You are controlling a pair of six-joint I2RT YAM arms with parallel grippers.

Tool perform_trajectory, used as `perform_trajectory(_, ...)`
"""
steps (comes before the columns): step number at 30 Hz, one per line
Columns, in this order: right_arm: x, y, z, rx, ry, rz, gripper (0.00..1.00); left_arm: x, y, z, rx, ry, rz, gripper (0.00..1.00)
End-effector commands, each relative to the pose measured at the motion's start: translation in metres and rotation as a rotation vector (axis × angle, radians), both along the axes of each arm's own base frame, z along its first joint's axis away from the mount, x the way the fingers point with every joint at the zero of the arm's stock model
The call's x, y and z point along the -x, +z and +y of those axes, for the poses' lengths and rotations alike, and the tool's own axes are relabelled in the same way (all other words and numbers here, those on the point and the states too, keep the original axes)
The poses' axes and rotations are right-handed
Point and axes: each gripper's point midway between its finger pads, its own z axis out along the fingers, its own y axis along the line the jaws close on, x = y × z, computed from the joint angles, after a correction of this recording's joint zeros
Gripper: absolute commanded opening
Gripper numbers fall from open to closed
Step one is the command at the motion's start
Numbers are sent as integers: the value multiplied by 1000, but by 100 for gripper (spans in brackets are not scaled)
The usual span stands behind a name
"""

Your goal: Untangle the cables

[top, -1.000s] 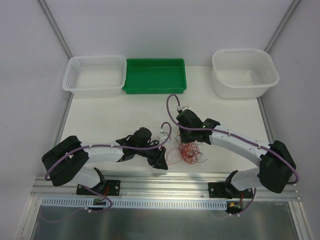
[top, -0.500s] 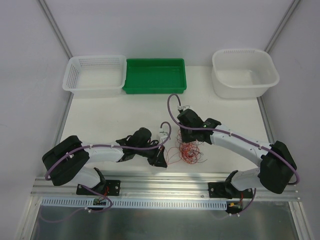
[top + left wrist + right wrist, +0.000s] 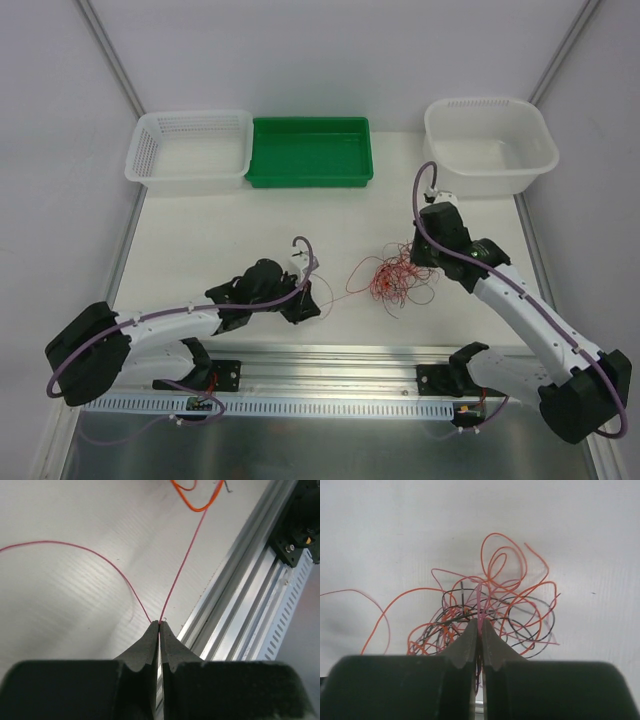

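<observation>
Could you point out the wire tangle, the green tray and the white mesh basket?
wire tangle [image 3: 400,279], top view, middle of the knot
green tray [image 3: 310,150], top view, bare floor
white mesh basket [image 3: 190,150], top view, bare floor

A robotics lab cell: left arm [image 3: 170,322] and right arm [image 3: 520,305] stood bolted to an aluminium rail [image 3: 330,362] at 6 o'clock; white panels [image 3: 300,50] walled the table [image 3: 200,240].

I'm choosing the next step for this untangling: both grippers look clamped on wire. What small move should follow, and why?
Probably draw the left gripper a little leftward, away from the tangle, while the right gripper holds firm. Both are shut on thin pinkish wire, and the left one's strand runs nearly straight toward the tangle, so a gentle pull may slide it free.
</observation>
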Motion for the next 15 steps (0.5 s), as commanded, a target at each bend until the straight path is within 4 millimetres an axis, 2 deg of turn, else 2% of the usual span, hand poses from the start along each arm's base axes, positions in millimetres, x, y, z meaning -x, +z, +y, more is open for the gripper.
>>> perform_trajectory(1,3,8,-34,18,-102,-33,1,-21,-6,27,-60,156,-37,0)
perform_trajectory(2,3,17,-39,-2,-122,-64,1,-30,3,34,-42,231,-53,0)
perform_trajectory(4,2,28,-54,-10,-175,-97,1,-43,4,58,-52,352,-48,0)
perform_trajectory(6,2,37,-65,-11,-212,-129,1,-70,29,85,5,527,-74,0)
perform_trajectory(7,3,37,-67,-6,-213,-129,1,-73,39,99,15,579,-68,0)
perform_trajectory(8,3,36,-68,-4,-213,-125,1,-83,64,104,50,613,-103,0)
perform_trajectory(10,5,24,-67,5,-207,-84,1,-93,91,119,60,664,-140,0)
perform_trajectory(11,6,17,-65,1,-211,-66,1,-96,120,123,64,667,-177,0)
perform_trajectory(13,9,-5,-63,4,-210,-15,1,-102,146,126,57,675,-204,0)
perform_trajectory(14,11,-13,-63,-6,-222,0,1,-104,174,126,71,665,-240,0)
perform_trajectory(15,10,-19,-62,-10,-226,5,1,-105,185,124,79,656,-251,0)
